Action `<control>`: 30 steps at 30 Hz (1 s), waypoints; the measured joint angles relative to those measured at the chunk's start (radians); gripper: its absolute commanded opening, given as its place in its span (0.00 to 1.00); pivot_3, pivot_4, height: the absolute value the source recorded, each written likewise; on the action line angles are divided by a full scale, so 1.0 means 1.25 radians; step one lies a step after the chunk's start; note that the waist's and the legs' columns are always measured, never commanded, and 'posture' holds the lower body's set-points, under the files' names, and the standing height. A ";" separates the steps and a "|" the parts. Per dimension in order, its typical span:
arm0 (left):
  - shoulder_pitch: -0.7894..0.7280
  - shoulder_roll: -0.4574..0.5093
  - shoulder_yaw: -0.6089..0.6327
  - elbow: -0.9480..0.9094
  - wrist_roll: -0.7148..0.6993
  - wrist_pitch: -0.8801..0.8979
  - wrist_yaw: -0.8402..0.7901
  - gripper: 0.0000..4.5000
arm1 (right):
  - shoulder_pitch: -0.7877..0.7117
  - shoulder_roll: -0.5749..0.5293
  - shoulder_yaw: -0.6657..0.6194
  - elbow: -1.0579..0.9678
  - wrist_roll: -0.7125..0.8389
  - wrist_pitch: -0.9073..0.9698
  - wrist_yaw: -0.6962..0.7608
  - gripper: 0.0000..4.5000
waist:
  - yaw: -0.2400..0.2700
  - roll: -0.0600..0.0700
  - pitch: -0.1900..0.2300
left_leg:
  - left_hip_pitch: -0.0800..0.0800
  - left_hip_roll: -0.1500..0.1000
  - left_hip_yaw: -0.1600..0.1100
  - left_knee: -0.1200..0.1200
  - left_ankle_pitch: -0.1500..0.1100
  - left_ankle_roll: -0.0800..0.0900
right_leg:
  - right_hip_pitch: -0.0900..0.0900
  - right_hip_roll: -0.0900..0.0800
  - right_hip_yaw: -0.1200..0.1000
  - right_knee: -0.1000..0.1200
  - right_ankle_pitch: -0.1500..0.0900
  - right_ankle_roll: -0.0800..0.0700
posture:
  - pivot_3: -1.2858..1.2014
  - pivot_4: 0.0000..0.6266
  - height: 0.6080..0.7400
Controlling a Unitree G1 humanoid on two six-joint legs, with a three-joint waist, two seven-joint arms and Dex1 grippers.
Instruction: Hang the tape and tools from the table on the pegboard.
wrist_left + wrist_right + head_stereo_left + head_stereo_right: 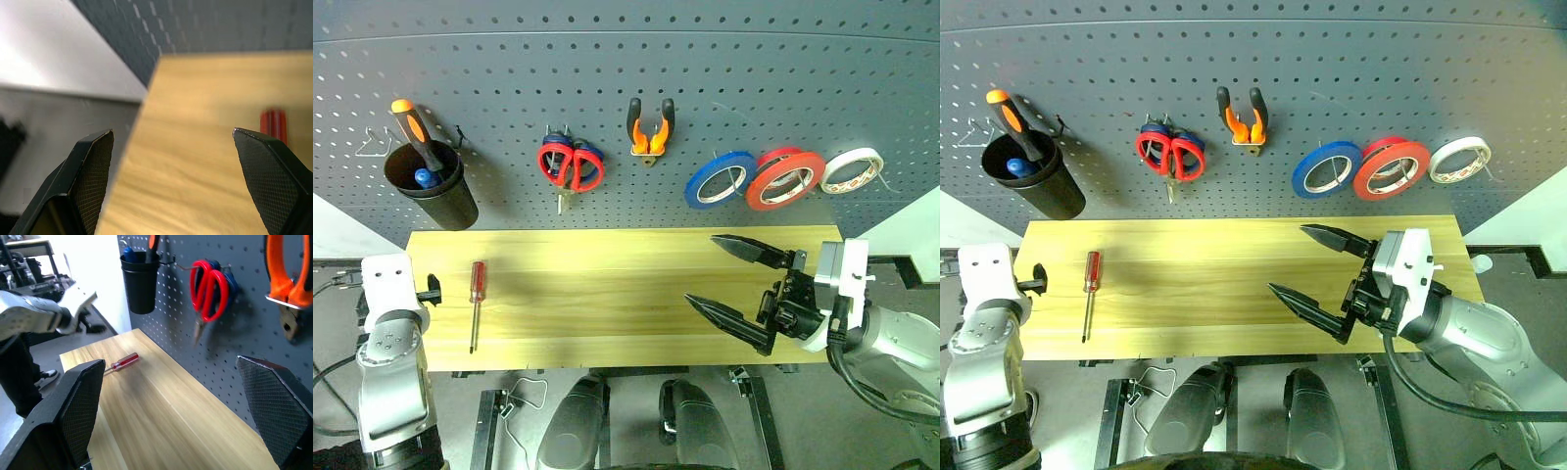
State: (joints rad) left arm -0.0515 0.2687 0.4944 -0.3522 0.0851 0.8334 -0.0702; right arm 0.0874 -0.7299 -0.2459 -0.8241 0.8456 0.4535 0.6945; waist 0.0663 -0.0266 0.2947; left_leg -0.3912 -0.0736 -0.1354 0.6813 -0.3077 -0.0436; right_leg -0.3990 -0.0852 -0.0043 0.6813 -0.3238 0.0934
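Observation:
On the dark grey pegboard (509,59) hang the red-handled scissors (570,164), the orange-and-black pliers (650,127) and the red tape (785,179). The small red-handled screwdriver (477,299) lies near the left end of the yellow wooden table (607,284). My left gripper (171,131) is open and empty at the table's left edge, just left of the screwdriver (274,125). Over the right part of the table my right gripper (700,268) hovers wide open and empty, pointing left.
A black cup (435,186) on the pegboard's left holds a bigger orange-and-black screwdriver (416,132). Blue-handled scissors hang behind the red ones. A blue roll (720,179) and a white roll (852,170) flank the red tape.

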 measured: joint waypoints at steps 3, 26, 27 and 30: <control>-0.029 -0.006 -0.008 0.030 -0.019 0.008 0.003 0.90 | -0.001 -0.017 -0.008 0.000 0.020 0.008 0.005 1.00 | -0.001 0.000 0.003 | 0.000 0.000 0.000 0.000 -0.002 0.003 | 0.000 -0.001 0.000 0.000 0.000 0.000 | 0.54 0.54 0.89; -0.027 -0.026 -0.017 0.098 -0.111 0.020 0.025 0.90 | -0.003 -0.181 -0.131 -0.016 0.253 0.122 -0.011 1.00 | -0.044 -0.001 0.077 | -0.003 0.001 0.001 -0.001 -0.003 0.006 | -0.001 -0.001 0.000 -0.004 0.000 0.000 | 0.48 0.71 0.89; -0.029 -0.026 -0.019 0.099 -0.112 0.019 0.025 0.90 | -0.002 -0.189 -0.135 -0.016 0.260 0.125 -0.012 1.00 | -0.045 -0.001 0.081 | -0.003 0.001 0.001 -0.001 -0.003 0.006 | -0.001 -0.001 0.000 -0.004 0.000 0.000 | 0.48 0.72 0.89; -0.032 -0.028 -0.034 0.104 -0.115 0.008 0.025 0.90 | 0.003 -0.203 -0.153 -0.016 0.285 0.140 -0.013 1.00 | -0.049 -0.001 0.086 | -0.005 0.001 0.002 -0.001 -0.004 0.006 | -0.003 -0.001 0.000 -0.004 0.000 0.000 | 0.47 0.73 0.89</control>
State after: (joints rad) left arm -0.0920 0.2338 0.4524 -0.2228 -0.0589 0.8440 -0.0383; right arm 0.0917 -0.9831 -0.4371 -0.8436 1.2016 0.6284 0.6781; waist 0.0054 -0.0277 0.4016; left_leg -0.3977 -0.0728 -0.1335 0.6805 -0.3121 -0.0358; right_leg -0.4031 -0.0867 -0.0040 0.6760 -0.3237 0.0935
